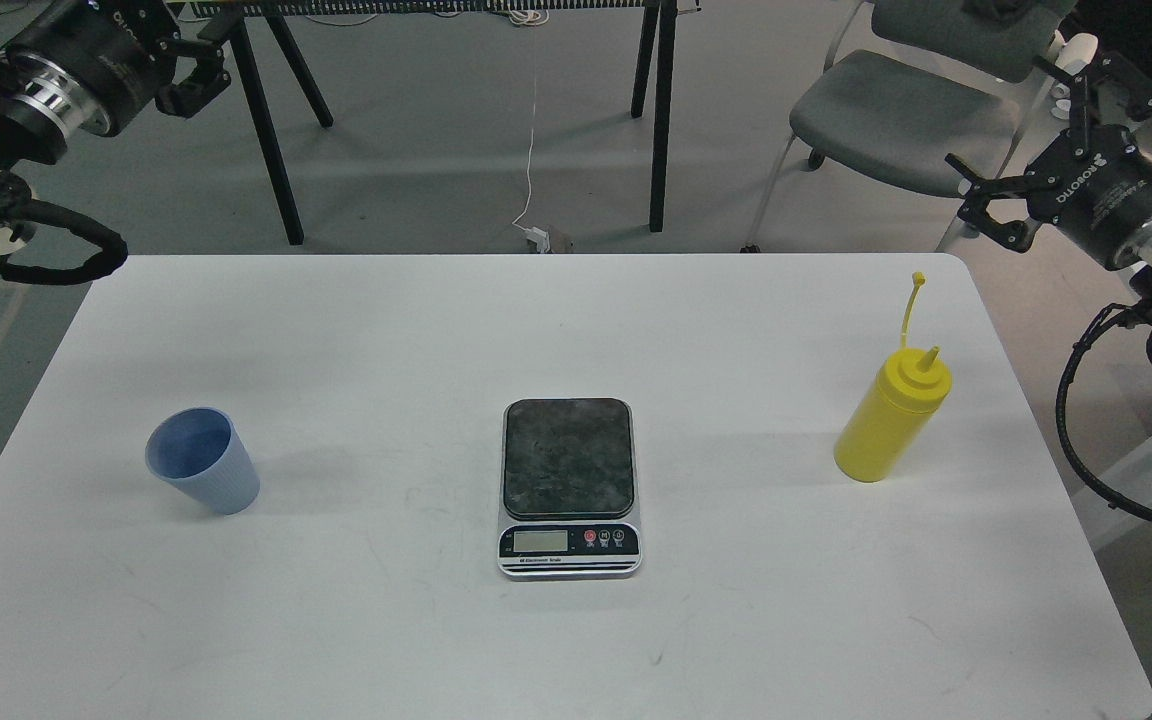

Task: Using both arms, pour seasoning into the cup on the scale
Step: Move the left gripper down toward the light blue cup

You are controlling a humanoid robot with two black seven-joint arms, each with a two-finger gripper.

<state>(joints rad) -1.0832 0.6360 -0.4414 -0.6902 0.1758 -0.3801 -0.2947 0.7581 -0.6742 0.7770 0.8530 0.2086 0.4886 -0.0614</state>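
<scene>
Head view: cup (202,473), scale (568,486), seasoning (891,418) stand apart; right gripper (976,195) spread, left gripper (198,75) seemingly unclear.

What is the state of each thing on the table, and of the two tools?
cup: upright, empty, on the table left of the scale.
scale: platform bare, display blank.
seasoning bottle: upright, cap off and hanging on its strap.
left tool: above the table's far left corner, holding nothing, fingers apart.
right tool: open, empty, beyond the bottle.

Sitting mid-table (736,330): scale (568,487); standing well apart, cup (202,460) to left, bottle (891,420) to right.
</scene>
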